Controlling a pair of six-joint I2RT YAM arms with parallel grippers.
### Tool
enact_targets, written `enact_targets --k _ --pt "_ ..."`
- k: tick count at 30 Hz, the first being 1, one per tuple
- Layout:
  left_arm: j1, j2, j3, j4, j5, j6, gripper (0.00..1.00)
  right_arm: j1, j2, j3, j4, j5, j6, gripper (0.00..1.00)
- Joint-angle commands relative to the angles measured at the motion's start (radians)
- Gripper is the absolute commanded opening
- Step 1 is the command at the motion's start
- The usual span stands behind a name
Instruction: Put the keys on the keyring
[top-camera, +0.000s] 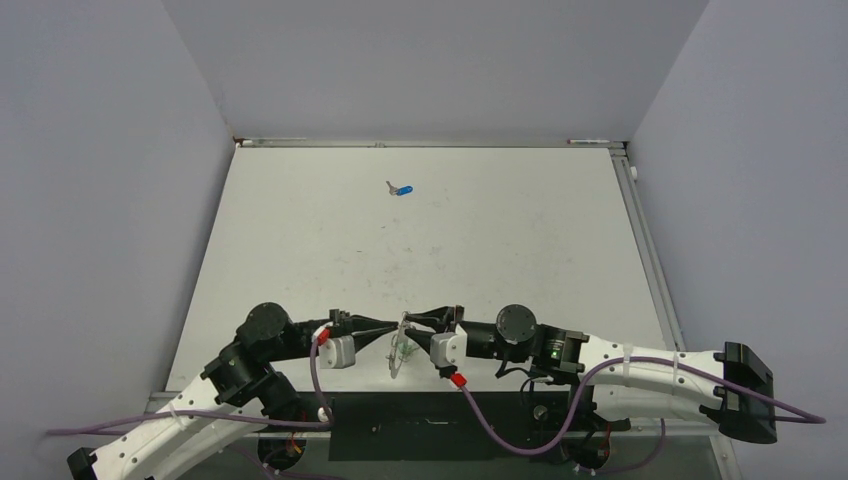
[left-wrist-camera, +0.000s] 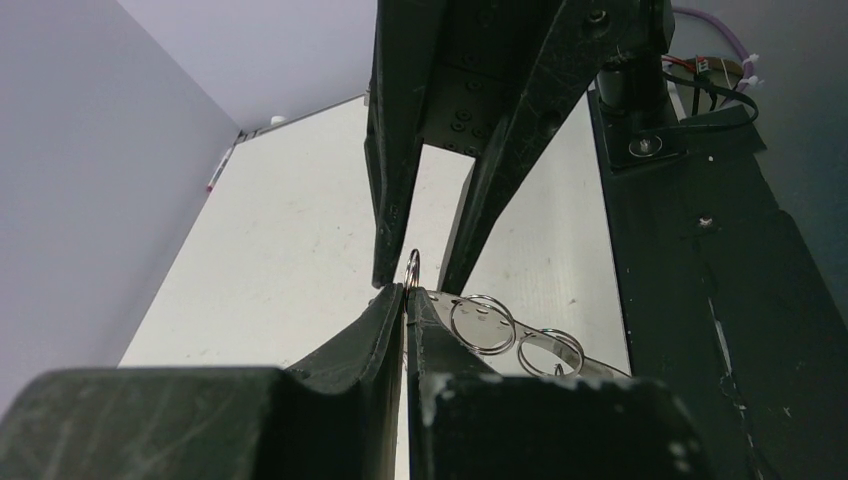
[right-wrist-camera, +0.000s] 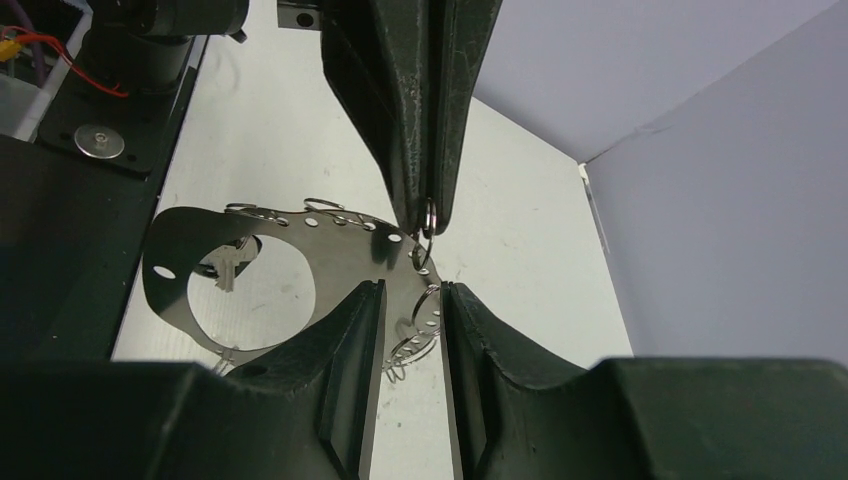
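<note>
The keyring (right-wrist-camera: 340, 250) is a flat silvery hoop with small split rings (left-wrist-camera: 482, 322) along its rim. It hangs in the air between the two arms (top-camera: 398, 362). My left gripper (left-wrist-camera: 406, 292) is shut on one small ring at the hoop's top edge. My right gripper (right-wrist-camera: 412, 290) faces it, jaws narrowly apart, with another small ring and the hoop's rim in the gap; whether they touch is unclear. One key hangs on the hoop, its silver blade (right-wrist-camera: 228, 270) showing through the opening. The blue-capped key (top-camera: 403, 190) lies far back on the table.
A white table (top-camera: 500, 240) is walled by grey panels on three sides. A black base plate (top-camera: 430, 420) with cables and arm mounts runs along the near edge, just below the hoop.
</note>
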Motion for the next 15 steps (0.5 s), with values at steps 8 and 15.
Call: enact_targets --k 8,15 --pt "0.026 -0.017 0.001 0.128 0.055 -0.044 0.0 -0.024 0.0 0.033 0.067 -0.081 0.032 0.28" --pt "0.032 -0.019 -0.004 0.141 0.066 -0.054 0.0 -0.032 -0.001 0.027 0.102 -0.094 0.043 0.26"
